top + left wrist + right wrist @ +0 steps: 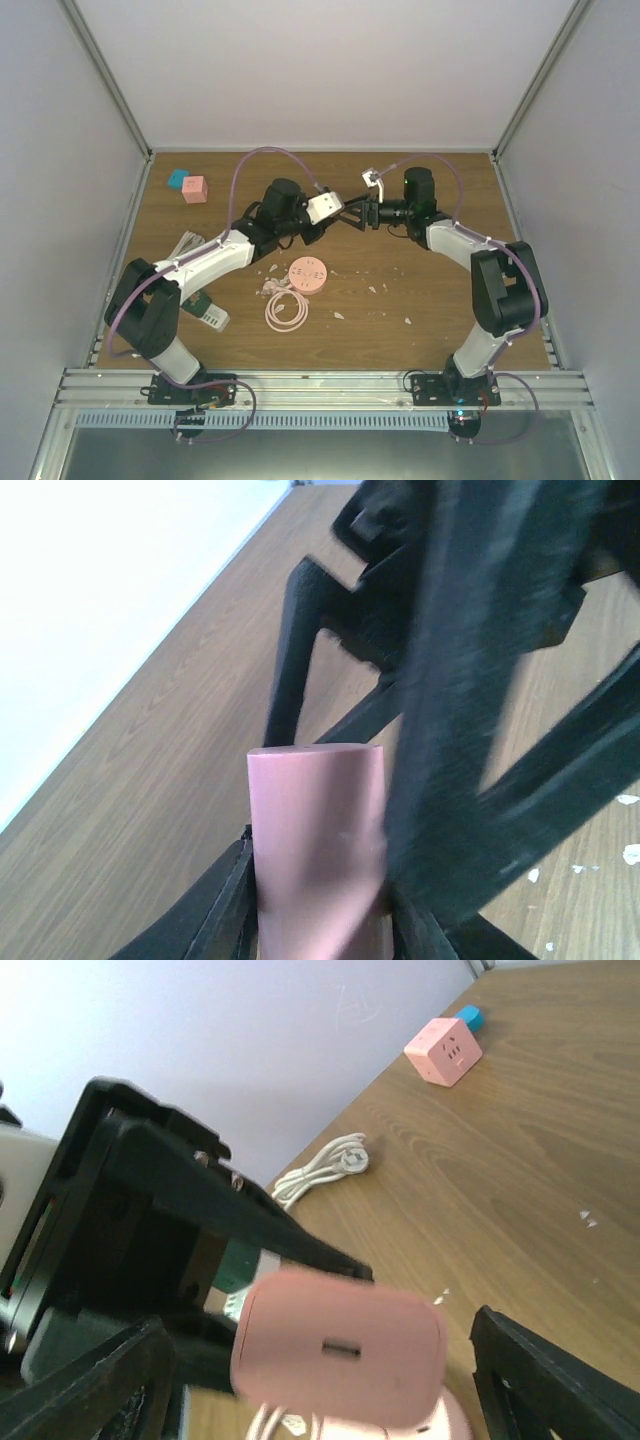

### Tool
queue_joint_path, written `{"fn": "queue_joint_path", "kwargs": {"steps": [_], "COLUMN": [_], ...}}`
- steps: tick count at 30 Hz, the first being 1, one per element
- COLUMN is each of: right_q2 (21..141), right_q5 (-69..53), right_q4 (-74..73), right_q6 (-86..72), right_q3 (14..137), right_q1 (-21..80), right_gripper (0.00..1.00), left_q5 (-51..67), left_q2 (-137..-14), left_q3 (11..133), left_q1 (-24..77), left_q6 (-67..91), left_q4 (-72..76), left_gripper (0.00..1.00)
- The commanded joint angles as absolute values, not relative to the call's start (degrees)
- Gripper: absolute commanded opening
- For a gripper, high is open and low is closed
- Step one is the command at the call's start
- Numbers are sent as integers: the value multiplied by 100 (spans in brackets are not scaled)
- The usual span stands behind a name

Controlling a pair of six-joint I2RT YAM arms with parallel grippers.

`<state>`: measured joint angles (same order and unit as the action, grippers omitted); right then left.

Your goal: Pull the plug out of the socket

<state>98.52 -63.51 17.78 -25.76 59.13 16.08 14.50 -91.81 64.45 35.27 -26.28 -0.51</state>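
A pink plug block with a small slot in its face is held above the table between the fingers of my left gripper, which is shut on it. In the top view the left gripper meets my right gripper tip to tip over the middle of the table. The right gripper is open, its fingers standing wide on either side of the plug without touching it. A round pink socket lies on the table below, beside a coiled pink cable.
A pink cube socket and a blue cube sit at the far left. A white cable and a green-and-white strip lie by the left arm. White crumbs are scattered mid-table.
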Motion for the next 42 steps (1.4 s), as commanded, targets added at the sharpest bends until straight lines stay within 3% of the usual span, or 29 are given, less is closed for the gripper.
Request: {"fn": "queue_joint_path", "kwargs": {"steps": [1, 12, 27, 42], "right_q2": [9709, 9341, 9407, 9547], "right_q5": [-6322, -5867, -5463, -4560], "right_q4": [1636, 981, 492, -248], "right_q6": [-2241, -1153, -513, 681], "right_q3": [5911, 5997, 6128, 6401], "right_q1": [1436, 1354, 1517, 2286], "right_gripper": [84, 95, 100, 100], "left_q5": [1691, 2014, 1509, 1159], "left_q2": [-9202, -9724, -11379, -12565], "left_q3": [6511, 6785, 8195, 9231], "left_q1": [3182, 1786, -152, -505], "left_q6": [-2479, -2089, -2243, -2494], "left_q4": [99, -617, -1612, -1863], "left_gripper": [17, 14, 16, 19]}}
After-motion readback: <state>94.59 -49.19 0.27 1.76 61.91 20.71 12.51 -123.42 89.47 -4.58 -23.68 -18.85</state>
